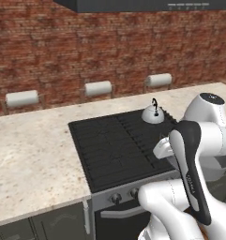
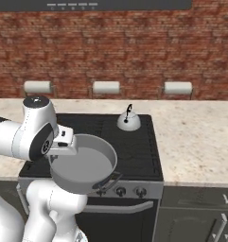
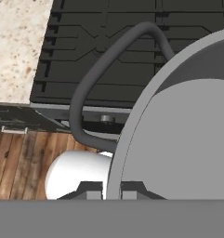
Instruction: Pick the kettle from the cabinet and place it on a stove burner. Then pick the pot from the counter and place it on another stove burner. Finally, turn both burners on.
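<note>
The grey pot (image 2: 84,165) hangs in the air over the front left part of the black cooktop (image 2: 139,142), above the knob row. My gripper (image 2: 58,155) is shut on the pot's left rim. In the hand view the rim (image 3: 132,125) runs between my fingertips (image 3: 92,189), and one dark loop handle (image 3: 85,93) arches out over the stove's front edge. The small silvery kettle (image 2: 128,122) with its black handle stands upright on the back right burner, also seen as the kettle (image 1: 153,115) in the left base view, well apart from the pot.
Beige counter (image 1: 30,154) flanks the stove on both sides. Three white padded stool backs stand behind the counter. Knobs (image 2: 121,191) line the range front. A dark hood (image 1: 142,4) hangs overhead. My own arm (image 1: 192,168) blocks the stove's right front.
</note>
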Controlling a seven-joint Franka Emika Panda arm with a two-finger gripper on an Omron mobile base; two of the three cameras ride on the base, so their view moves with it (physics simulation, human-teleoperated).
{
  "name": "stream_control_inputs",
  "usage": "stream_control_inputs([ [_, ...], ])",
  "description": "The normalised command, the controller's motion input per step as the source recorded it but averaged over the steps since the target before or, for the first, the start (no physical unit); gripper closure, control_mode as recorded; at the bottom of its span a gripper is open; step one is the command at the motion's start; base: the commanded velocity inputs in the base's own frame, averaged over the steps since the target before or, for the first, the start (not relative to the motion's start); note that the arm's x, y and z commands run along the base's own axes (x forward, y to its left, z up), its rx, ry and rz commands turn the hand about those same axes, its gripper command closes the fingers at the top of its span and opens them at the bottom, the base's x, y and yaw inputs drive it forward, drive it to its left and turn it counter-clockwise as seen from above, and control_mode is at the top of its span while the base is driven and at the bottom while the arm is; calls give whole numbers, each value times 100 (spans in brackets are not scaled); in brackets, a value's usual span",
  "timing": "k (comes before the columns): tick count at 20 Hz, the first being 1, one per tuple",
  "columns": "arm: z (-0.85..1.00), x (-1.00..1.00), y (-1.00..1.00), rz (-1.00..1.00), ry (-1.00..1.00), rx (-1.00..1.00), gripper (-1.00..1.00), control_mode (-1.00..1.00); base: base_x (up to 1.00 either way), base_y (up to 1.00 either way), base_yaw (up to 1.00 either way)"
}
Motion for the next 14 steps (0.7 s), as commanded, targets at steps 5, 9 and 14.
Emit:
stream_control_inputs([
  [5, 0, 0, 0, 0, 0, 0, 100, 100, 63, 10, -15],
  [9, 0, 0, 0, 0, 0, 0, 100, 100, 71, 4, -9],
  [14, 0, 0, 0, 0, 0, 0, 100, 100, 70, 8, -6],
])
